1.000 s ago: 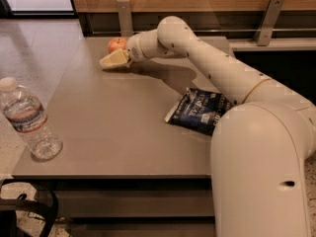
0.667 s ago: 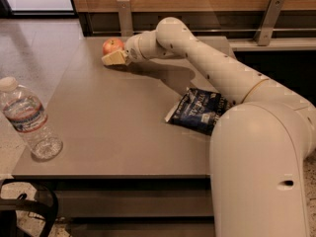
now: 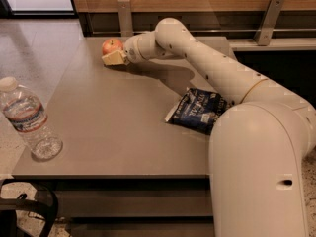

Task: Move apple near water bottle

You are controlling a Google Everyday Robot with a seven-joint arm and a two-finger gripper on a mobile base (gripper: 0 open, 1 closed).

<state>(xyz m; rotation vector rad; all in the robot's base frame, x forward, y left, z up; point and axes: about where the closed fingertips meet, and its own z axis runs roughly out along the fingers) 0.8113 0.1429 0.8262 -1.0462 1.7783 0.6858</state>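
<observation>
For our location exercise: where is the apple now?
In camera view, the apple sits at the table's far-left corner, just behind the hand, far from the water bottle.

Stretches one cream-white arm (image 3: 217, 70) far forward and to the left from a bulky rounded shoulder housing (image 3: 256, 172) at the near right. Rises along a thick segment, marked by a thin orange ring (image 3: 252, 85), to a rounded elbow (image 3: 170, 32) well behind the jaws and a little higher than them. Bends there and drops through a short, stubby wrist (image 3: 140, 47) just behind the jaws. Ends in the gripper (image 3: 114, 58), tan-coloured, held low and pointing left, at the far left end of the reach. Holds the wrist nearly level, with only a slight downward tilt toward the jaws. Spans most of the view's width from housing to jaws.
</observation>
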